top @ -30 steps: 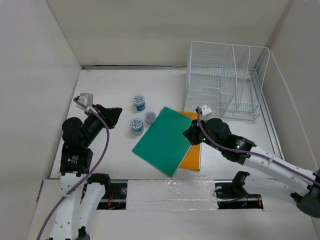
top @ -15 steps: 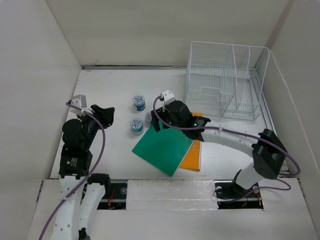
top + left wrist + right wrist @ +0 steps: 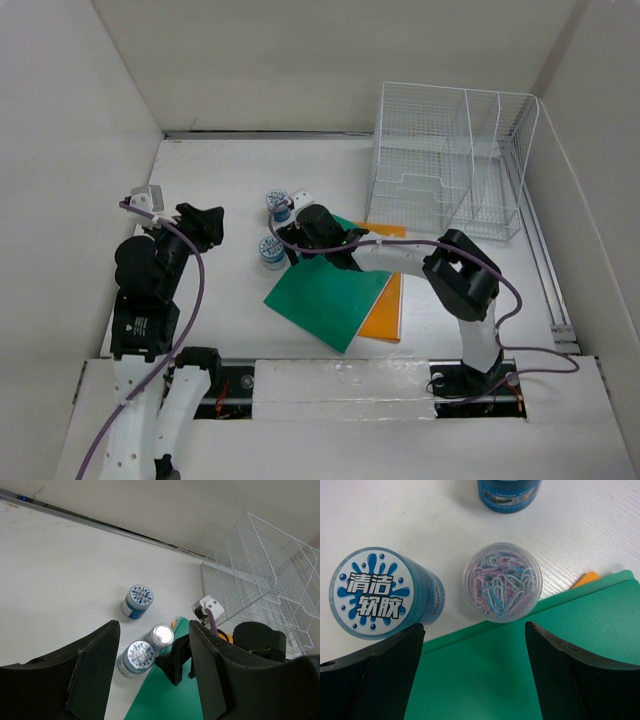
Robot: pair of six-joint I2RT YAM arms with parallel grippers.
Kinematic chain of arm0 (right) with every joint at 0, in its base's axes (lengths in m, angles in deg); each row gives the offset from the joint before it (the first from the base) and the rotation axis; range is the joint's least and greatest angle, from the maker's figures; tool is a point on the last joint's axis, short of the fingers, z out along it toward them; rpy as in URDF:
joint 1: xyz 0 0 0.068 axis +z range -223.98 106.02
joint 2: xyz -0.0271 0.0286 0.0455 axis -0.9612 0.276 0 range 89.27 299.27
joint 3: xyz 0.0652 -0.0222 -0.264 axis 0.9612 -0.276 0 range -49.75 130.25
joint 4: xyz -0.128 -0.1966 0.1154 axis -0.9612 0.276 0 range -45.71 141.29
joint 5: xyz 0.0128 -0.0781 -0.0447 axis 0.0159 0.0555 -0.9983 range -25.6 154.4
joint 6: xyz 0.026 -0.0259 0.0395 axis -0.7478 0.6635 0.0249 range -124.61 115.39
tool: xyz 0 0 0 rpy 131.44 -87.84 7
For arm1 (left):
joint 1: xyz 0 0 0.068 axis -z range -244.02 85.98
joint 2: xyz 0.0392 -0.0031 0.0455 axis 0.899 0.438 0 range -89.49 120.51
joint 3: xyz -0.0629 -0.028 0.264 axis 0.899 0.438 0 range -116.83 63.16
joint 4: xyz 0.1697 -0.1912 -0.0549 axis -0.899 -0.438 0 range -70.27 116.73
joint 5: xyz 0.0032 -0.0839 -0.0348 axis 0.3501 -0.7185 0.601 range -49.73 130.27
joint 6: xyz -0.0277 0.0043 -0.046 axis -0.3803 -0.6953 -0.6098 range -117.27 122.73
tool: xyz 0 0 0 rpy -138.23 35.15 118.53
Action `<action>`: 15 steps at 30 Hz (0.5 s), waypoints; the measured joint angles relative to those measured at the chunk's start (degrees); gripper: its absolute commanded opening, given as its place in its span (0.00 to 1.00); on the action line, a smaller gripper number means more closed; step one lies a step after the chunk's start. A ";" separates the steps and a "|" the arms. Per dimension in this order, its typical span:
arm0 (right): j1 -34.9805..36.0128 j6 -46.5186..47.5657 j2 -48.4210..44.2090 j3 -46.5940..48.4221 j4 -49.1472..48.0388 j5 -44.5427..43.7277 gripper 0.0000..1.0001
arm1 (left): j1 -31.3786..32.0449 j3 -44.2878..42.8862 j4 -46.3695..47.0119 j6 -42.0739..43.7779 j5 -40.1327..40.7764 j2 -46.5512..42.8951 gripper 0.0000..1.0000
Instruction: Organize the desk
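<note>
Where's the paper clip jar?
Right wrist view, centre: the clear round paper-clip jar stands by the flat green folder's edge, right of a blue-lidded tub.

Plain white walls [image 3: 330, 60] on three sides; even light.

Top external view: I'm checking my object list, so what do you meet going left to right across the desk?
In order: left gripper → nearer blue jar → green folder → orange folder → white wire rack.
</note>
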 measured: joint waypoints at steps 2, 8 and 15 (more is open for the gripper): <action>-0.02 0.02 0.42 0.07 -0.17 -0.37 0.87 | 0.00 -0.28 -0.04 0.09 0.31 0.00 0.54; -0.44 0.17 0.83 0.07 -1.01 -0.35 0.87 | 0.00 -0.31 -0.33 0.17 0.61 0.31 0.55; -0.76 1.11 4.59 2.43 -1.68 -0.24 0.86 | 0.00 0.22 0.68 0.26 0.17 2.29 0.57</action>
